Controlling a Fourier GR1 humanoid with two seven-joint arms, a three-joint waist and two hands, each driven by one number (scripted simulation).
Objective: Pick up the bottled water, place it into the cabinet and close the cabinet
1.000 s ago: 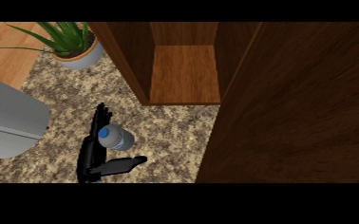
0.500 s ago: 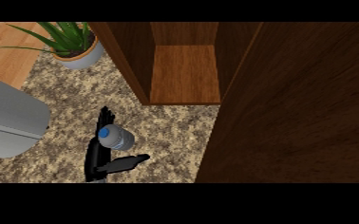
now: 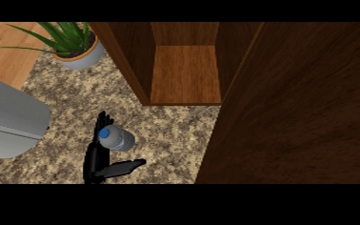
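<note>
1. The cabinet (image 3: pixel 186 62) fills the upper middle of the view, dark wood, with its inner shelf open to sight and nothing standing on the part that shows.
2. Its door (image 3: pixel 295 109) is swung wide open and takes up the whole right side as one broad dark panel reaching down to the lower edge.
3. The counter (image 3: pixel 169 133) is a speckled brown and cream stone top running under everything, from the plant down to the hand.
4. A grey, rounded object (image 3: pixel 17 119) sits at the left edge, only partly in view; I cannot tell what it is.
5. A potted plant (image 3: pixel 74 45) with long green leaves stands in a pale pot at the upper left, just beside the cabinet's left wall.
6. The left hand (image 3: pixel 98 159) comes up from the lower edge at lower left, black, its fingers running up the far left side of the bottle and its thumb stuck out to the right below it. The hand is open beside the bottle, not closed round it.
7. The bottle of water (image 3: pixel 116 138) stands beside that hand, blue cap toward the viewer, on the counter in front of the cabinet and to the left of its opening, not inside.
</note>
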